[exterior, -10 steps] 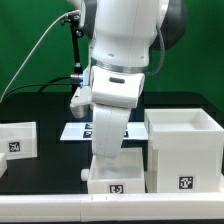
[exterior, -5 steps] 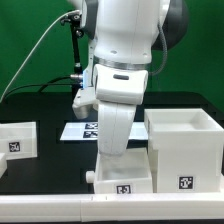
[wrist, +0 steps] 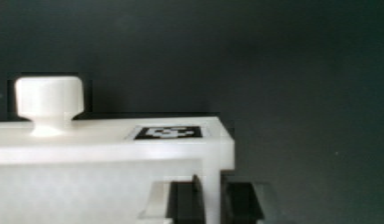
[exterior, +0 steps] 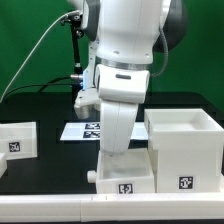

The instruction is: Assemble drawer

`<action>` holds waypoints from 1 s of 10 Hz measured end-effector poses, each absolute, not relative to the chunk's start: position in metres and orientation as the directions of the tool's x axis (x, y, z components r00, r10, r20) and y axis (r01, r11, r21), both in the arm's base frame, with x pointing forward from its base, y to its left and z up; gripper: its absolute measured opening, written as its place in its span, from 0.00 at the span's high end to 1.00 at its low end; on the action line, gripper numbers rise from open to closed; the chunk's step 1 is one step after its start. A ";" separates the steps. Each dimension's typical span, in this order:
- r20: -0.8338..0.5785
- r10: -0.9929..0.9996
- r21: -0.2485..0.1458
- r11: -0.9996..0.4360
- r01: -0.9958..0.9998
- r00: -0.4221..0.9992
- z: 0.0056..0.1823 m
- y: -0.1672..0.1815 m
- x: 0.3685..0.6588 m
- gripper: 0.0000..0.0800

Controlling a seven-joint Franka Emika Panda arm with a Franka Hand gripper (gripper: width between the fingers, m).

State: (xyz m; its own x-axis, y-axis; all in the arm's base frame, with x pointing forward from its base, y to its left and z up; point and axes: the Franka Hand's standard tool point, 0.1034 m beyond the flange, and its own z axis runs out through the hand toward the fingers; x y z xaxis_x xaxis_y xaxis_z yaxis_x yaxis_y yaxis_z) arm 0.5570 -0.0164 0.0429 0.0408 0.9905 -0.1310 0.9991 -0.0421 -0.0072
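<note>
The drawer (exterior: 122, 180) is a small low white tray with a square tag on its front, standing at the table's front edge. Its side is close against the tall white cube casing (exterior: 186, 150) on the exterior view's right. My gripper (exterior: 117, 158) reaches down onto the drawer from above, and the arm hides its fingers in the exterior view. In the wrist view my gripper (wrist: 215, 203) is shut on the drawer's thin white wall (wrist: 214, 190), with a black finger (wrist: 180, 202) on each side. The drawer's round white knob (wrist: 50, 104) and a tag (wrist: 168, 131) show there.
A second small white tagged part (exterior: 16, 138) lies at the exterior view's left. The marker board (exterior: 84, 130) lies flat behind the arm. A black post with cable (exterior: 76, 60) stands at the back. The table's white front edge (exterior: 60, 205) runs just before the drawer.
The arm has carried the drawer a little toward the exterior view's right, closer to the cube casing. The gripper has stayed shut on it.
</note>
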 end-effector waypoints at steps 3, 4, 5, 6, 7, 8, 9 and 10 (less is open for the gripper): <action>-0.131 0.991 0.010 -0.006 1.000 0.007 0.044 -0.015 0.538 0.95; -0.131 0.991 0.010 -0.005 1.000 0.007 0.044 -0.015 0.539 0.95; -0.131 0.991 0.010 -0.007 1.000 0.008 0.044 -0.014 0.538 0.95; -0.131 0.991 0.008 -0.008 1.000 0.009 0.043 -0.015 0.538 0.95; -0.131 0.991 0.008 -0.011 1.000 0.012 0.043 -0.013 0.538 0.95; -0.132 0.991 0.008 -0.019 1.000 0.020 0.042 -0.010 0.537 0.95; -0.136 0.990 0.003 -0.041 0.999 0.041 0.042 -0.010 0.535 0.95; -0.142 0.985 -0.003 -0.096 0.995 0.094 0.041 -0.007 0.533 0.95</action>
